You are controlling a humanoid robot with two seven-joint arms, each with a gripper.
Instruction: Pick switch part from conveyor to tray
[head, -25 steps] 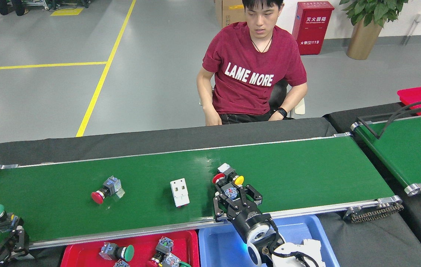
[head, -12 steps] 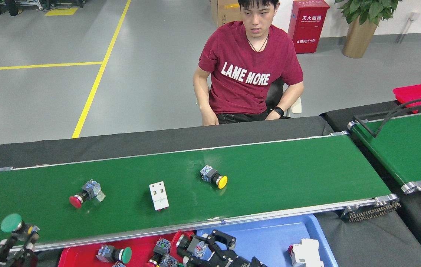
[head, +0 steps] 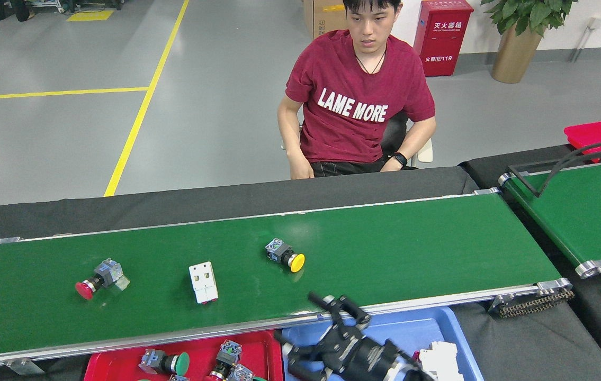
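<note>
Landmark for all positions: the conveyor [head: 385,248], the long dark-green belt with silver rails across the middle of my head view.

My right pincer [head: 311,320] hangs at the belt's near rail, over the seam between the red tray [head: 263,344] and the blue tray [head: 427,323] that sit just below that rail. Its fingers [head: 350,309] are spread wide apart. Nothing is between them. My left pincer is out of view.

On the belt, three parts:
- yellow-capped switch [head: 285,254], about mid-length, cap pointing toward the near rail and to the right.
- white block [head: 203,282] with two square openings, left of the yellow one, closer to the near rail.
- red-capped switch [head: 98,278], further left again, cap pointing left.

Off the belt: the red tray holds a green-capped switch [head: 164,363] and at least one more switch part [head: 229,355]. A white part [head: 440,357] lies in the blue tray, right of my wrist.

A person in a red shirt [head: 358,100] sits beyond the belt's far rail. A second green belt [head: 581,211] stands past the right end.
</note>
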